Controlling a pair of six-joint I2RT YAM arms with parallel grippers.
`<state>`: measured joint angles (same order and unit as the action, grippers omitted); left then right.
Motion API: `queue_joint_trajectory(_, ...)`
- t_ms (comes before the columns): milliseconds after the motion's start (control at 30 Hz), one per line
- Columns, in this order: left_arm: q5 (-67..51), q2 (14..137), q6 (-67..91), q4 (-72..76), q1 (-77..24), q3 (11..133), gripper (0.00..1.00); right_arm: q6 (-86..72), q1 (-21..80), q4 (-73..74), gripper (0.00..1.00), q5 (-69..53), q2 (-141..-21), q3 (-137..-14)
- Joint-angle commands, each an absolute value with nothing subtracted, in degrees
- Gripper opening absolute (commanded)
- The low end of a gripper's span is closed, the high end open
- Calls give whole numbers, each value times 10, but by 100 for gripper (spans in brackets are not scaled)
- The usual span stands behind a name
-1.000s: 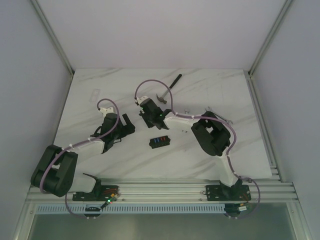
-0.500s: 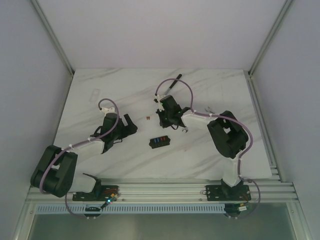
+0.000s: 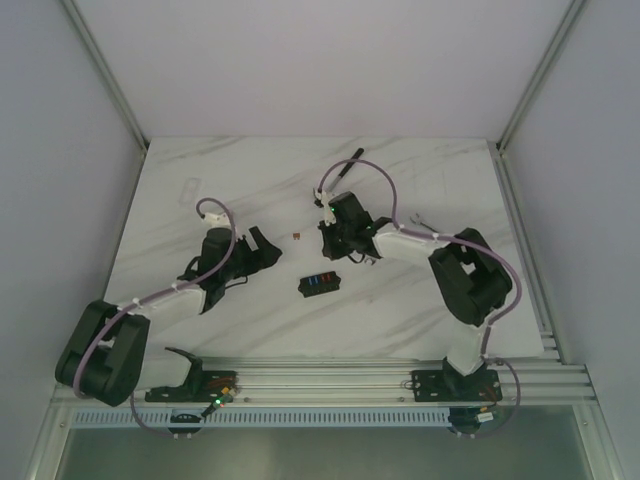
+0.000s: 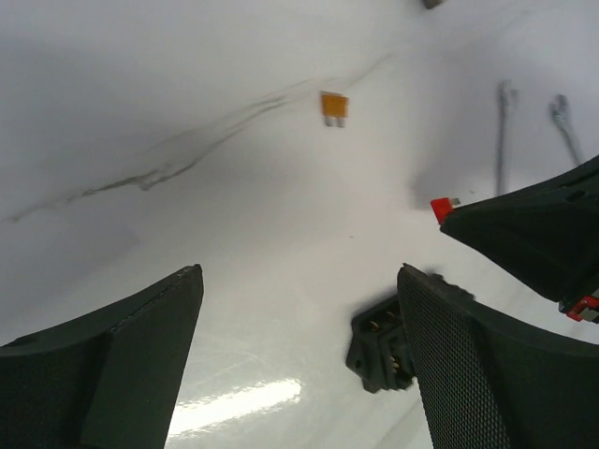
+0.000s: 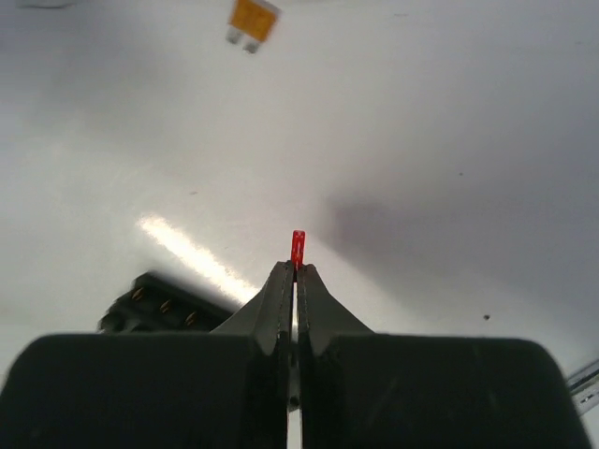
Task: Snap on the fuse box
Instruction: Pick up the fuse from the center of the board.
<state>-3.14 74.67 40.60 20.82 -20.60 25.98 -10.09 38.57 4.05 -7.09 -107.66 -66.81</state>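
A black fuse box point(image 3: 320, 284) lies near the middle of a white marble worktop point(image 3: 380, 312), between two robot arms. The right end effector point(image 5: 296, 273), just beside the box, is pinched closed on a tiny red fuse point(image 5: 298, 245). The left end effector point(image 4: 299, 281) hovers spread wide, holding nothing. A loose orange fuse point(image 4: 334, 106) lies nearby.

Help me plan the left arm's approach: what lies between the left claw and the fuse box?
Nothing: in the top view, the table between the left claw and the fuse box is bare. The orange fuse lies off that line.
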Motion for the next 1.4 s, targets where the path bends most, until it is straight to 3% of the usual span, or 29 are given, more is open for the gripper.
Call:
queue_joint_trajectory(0, -98, 715, 435, 328, -210, 224, 92, -120, 381, -37, 0, -143, -1004, -629)
queue_joint_trajectory(333, -139, 609, 434, 434, -244, 203, 85, -171, 364, -202, 0, -322, -890, -541)
queue_joint_trajectory(600, -155, 569, 428, 467, -276, 205, 64, -206, 363, -299, 0, -423, -843, -505)
queue_joint_trajectory(667, -161, 569, 432, 478, -279, 204, 60, -208, 363, -305, 0, -427, -837, -500)
queue_joint_trajectory(1200, -153, 577, 521, 658, -311, 161, 53, -316, 361, -473, 0, -457, -795, -447)
queue_joint_trajectory(1367, -134, 590, 530, 696, -337, 162, 47, -332, 361, -500, 0, -466, -794, -439)
